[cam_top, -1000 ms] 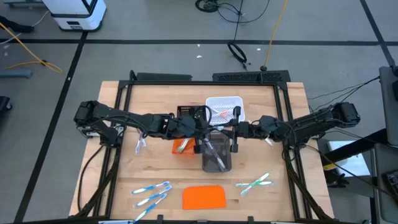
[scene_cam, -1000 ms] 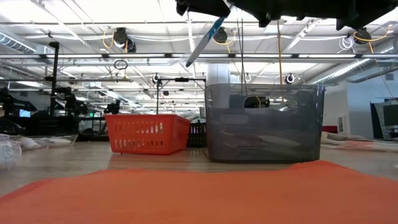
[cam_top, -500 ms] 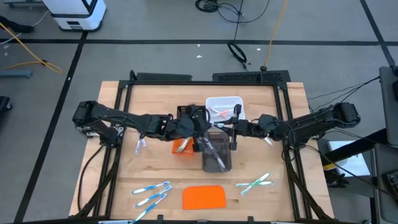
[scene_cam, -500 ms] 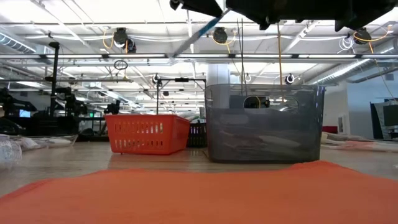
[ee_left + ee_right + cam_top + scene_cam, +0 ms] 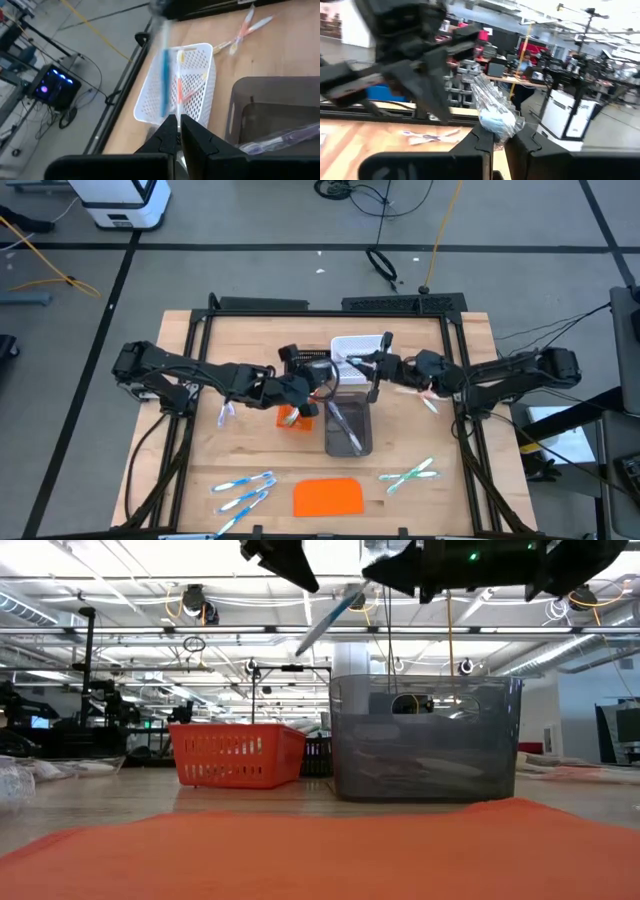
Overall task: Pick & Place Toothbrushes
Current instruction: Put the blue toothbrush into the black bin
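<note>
High over the table's middle, my right gripper [image 5: 362, 366] is shut on a blue toothbrush [image 5: 330, 620] in a clear wrapper. The brush slants down from it toward the table's left. My left gripper [image 5: 318, 385] is shut, and the brush's free end [image 5: 164, 107] shows just beside its fingertips. Blue toothbrushes [image 5: 245, 490] lie at the near left and green ones [image 5: 410, 474] at the near right. Pale ones [image 5: 280, 140] lie in the grey bin [image 5: 348, 428]. My right gripper pinches the wrapped blue end of the toothbrush [image 5: 495, 120] between its two fingers. The brush is lifted clear and slants down, away from the fingers. My left gripper: I cannot tell whether it touches the brush, which stands beside its fingertips [image 5: 171, 122], not in the gap.
A white basket [image 5: 358, 345] holding an orange toothbrush stands beyond the grey bin, and an orange basket [image 5: 290, 416] stands to the bin's left. A flat orange slab [image 5: 328, 497] lies near the front edge. Pink toothbrushes [image 5: 432, 402] lie on the wood at the right.
My right gripper has moved toward the table's far edge with the blue toothbrush. My left gripper has turned at the wrist and swung toward the table's left. The brush tipped nearly level, then came back to a steeper slant.
</note>
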